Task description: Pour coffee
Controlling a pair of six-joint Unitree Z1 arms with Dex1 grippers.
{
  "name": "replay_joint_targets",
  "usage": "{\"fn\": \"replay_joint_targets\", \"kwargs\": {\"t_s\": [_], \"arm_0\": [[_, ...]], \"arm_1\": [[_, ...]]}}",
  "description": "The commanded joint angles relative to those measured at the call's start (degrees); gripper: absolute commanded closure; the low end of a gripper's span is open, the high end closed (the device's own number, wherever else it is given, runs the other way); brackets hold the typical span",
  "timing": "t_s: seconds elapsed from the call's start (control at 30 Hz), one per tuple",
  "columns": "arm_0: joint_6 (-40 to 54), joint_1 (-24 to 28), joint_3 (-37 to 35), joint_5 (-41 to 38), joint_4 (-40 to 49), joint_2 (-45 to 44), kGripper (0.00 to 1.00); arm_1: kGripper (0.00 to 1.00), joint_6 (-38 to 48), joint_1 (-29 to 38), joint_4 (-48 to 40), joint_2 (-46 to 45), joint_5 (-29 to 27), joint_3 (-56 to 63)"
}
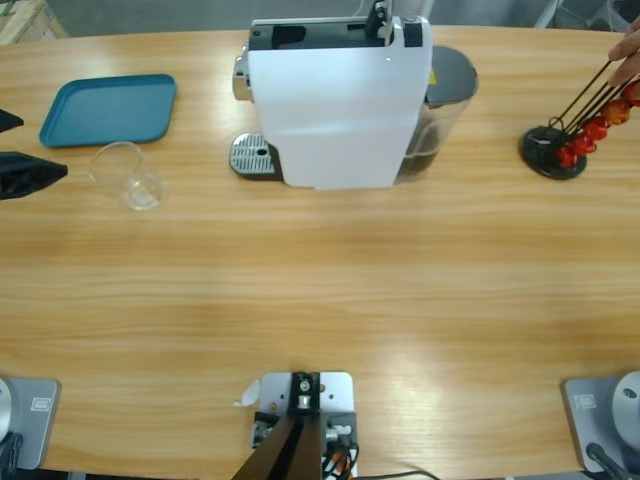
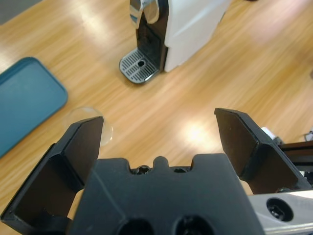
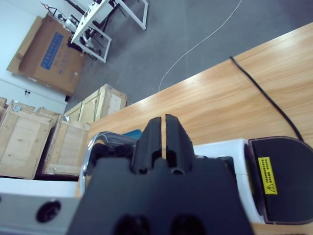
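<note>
The white coffee machine stands at the back middle of the table, its round drip tray facing left. A clear glass cup stands left of it and looks empty; no coffee shows anywhere. My left gripper enters from the left edge, open, a short way from the glass. In the left wrist view the left gripper has its jaws wide apart, with the glass partly behind the left jaw and the machine beyond. My right gripper sits shut over the machine's top; the right wrist view shows the right gripper beside the silver lever.
A blue tray lies at the back left. A black capsule stand with red capsules is at the far right, and a person's hand reaches to it. The machine's water tank is on its right side.
</note>
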Motion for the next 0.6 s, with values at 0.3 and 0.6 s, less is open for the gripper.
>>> {"fn": "replay_joint_targets", "kwargs": {"t_s": [0.3, 0.6], "arm_0": [[-0.11, -0.53, 2.38, 0.96, -1.28, 1.62, 0.009], [-0.11, -0.53, 4.02, 0.99, -1.16, -0.12, 0.009]], "arm_1": [[1.0, 1.52, 5.75, -0.75, 5.84, 0.64, -2.26], [1.0, 1.45, 7.1, 0.58, 10.64, 0.62, -6.72]]}}
